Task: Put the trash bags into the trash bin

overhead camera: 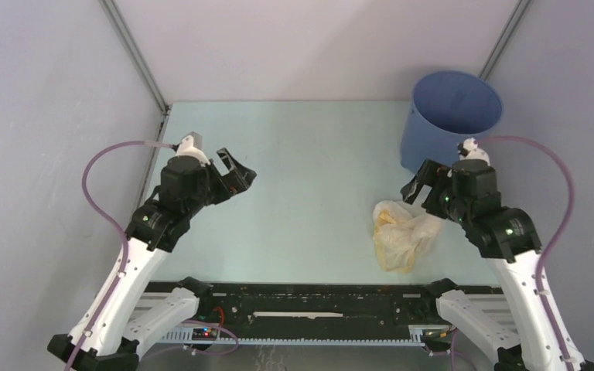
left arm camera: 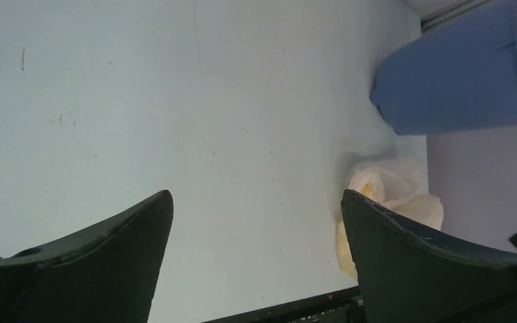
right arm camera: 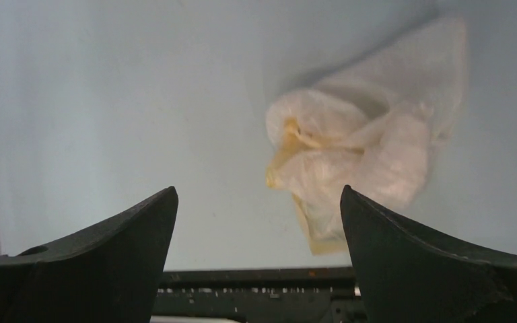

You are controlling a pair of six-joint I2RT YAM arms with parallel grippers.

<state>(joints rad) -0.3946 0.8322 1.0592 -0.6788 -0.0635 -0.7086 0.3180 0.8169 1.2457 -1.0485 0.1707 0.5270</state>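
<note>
A crumpled whitish-yellow trash bag [overhead camera: 402,233] lies on the table near the right front. It also shows in the right wrist view [right arm camera: 363,151] and the left wrist view [left arm camera: 394,195]. The round blue trash bin [overhead camera: 452,120] stands upright at the back right; its side shows in the left wrist view [left arm camera: 464,74]. My right gripper [overhead camera: 421,185] is open and empty, held above the table just behind the bag, in front of the bin. My left gripper [overhead camera: 236,174] is open and empty over the left side of the table, far from the bag.
Grey enclosure walls stand on the left, back and right. A black rail [overhead camera: 317,301] with cables runs along the table's near edge, also in the right wrist view [right arm camera: 256,296].
</note>
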